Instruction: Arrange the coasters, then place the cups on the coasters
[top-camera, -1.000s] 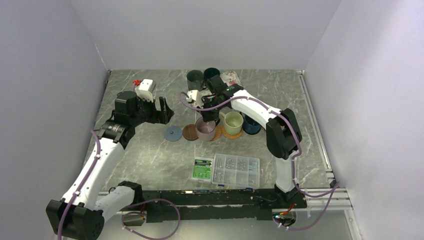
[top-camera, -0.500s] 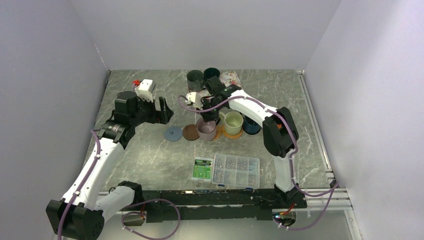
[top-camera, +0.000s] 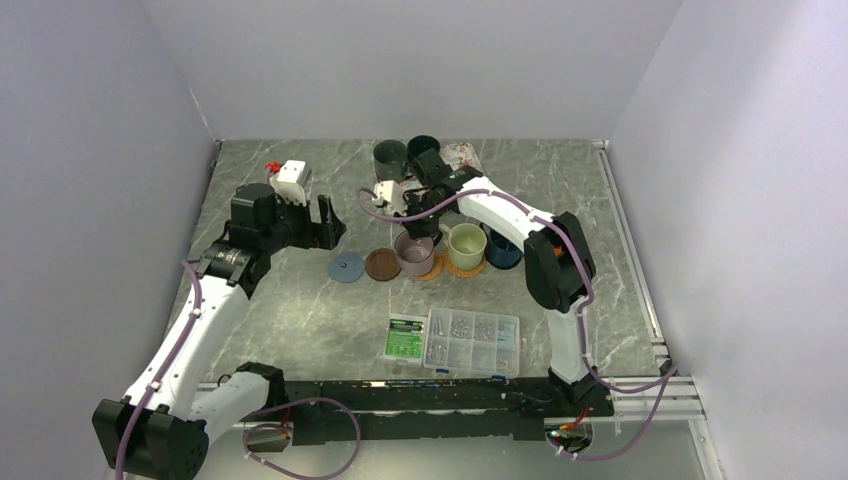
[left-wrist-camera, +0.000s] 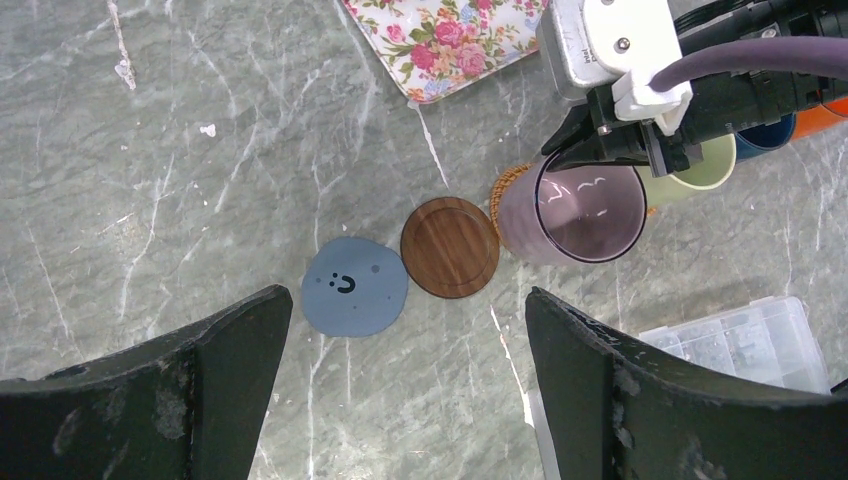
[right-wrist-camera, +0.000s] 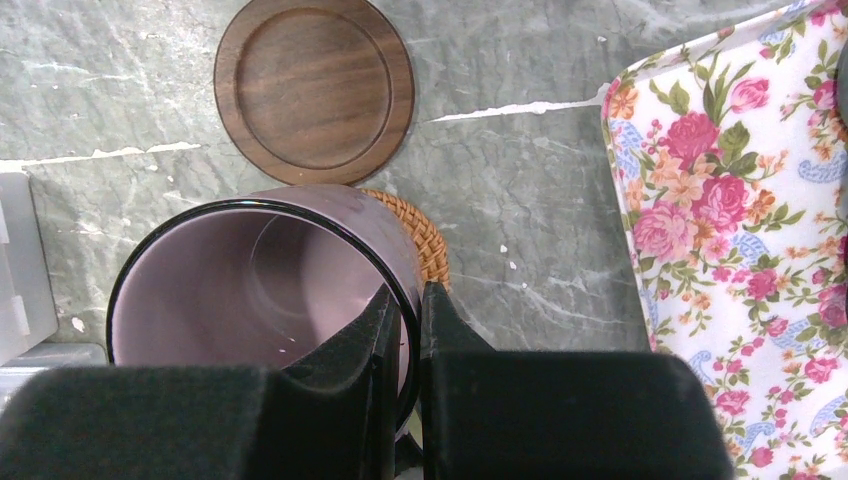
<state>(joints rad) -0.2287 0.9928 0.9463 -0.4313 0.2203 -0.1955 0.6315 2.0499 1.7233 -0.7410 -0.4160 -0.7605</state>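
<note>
Pale lilac walls (top-camera: 400, 60) box in a grey marbled table (top-camera: 300, 320). Near its middle the right end effector (top-camera: 418, 232) is clenched on the mauve-grey cup (top-camera: 413, 256), and the left end effector (top-camera: 332, 222) hangs released toward the left edge. The left wrist view adds a face mark on the light blue coaster (left-wrist-camera: 355, 286), just beside the dark brown coaster (left-wrist-camera: 450, 247). The right wrist view shows one finger (right-wrist-camera: 360, 360) inside the cup's wall and one outside, above a woven tan coaster (right-wrist-camera: 425, 240).

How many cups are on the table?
6. One mauve cup in the right end effector; pale green cup, navy cup and half-hidden orange cup beside it; grey-green cup and teal cup at the back.
</note>
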